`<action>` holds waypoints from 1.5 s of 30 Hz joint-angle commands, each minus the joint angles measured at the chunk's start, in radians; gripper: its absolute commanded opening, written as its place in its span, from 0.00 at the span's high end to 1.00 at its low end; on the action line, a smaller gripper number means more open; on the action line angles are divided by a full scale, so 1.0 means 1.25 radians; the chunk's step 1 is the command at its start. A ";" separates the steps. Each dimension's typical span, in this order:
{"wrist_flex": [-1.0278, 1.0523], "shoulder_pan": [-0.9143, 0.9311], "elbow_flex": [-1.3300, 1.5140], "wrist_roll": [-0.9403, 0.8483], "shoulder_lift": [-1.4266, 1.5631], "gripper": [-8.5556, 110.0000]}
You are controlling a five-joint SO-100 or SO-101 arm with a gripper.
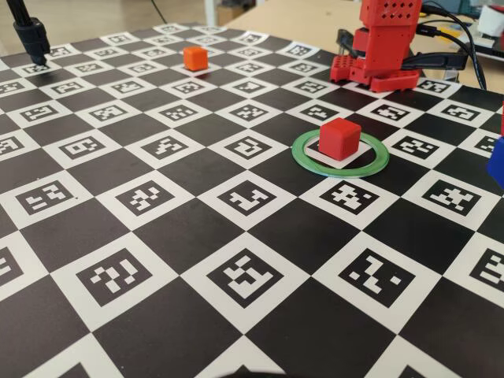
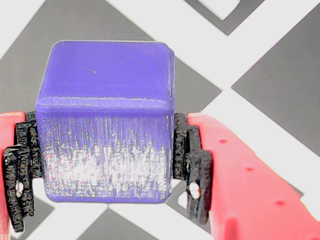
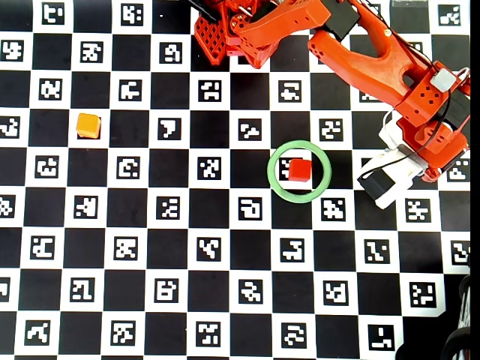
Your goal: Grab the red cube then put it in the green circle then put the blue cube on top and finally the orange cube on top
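The red cube [image 1: 340, 138] [image 3: 300, 169] sits inside the green circle [image 1: 303, 157] [image 3: 273, 184], slightly off its centre in the overhead view. In the wrist view the blue cube [image 2: 107, 125] fills the frame, and my gripper [image 2: 106, 167] is shut on it, black pads [image 2: 192, 160] pressed on both sides. A sliver of that blue cube [image 1: 497, 161] shows at the right edge of the fixed view; the arm [image 3: 420, 112] hides it from above, right of the ring. The orange cube [image 1: 194, 57] [image 3: 88, 124] stands alone at the far left.
The checkered marker board [image 1: 157, 236] covers the table. The red arm base [image 1: 378, 55] [image 3: 232, 30] stands at the back. A black stand [image 1: 31, 35] rises at the back left of the fixed view, and cables [image 1: 465, 35] lie behind the base.
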 commanded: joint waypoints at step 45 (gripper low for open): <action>0.027 0.415 0.497 0.102 0.636 0.93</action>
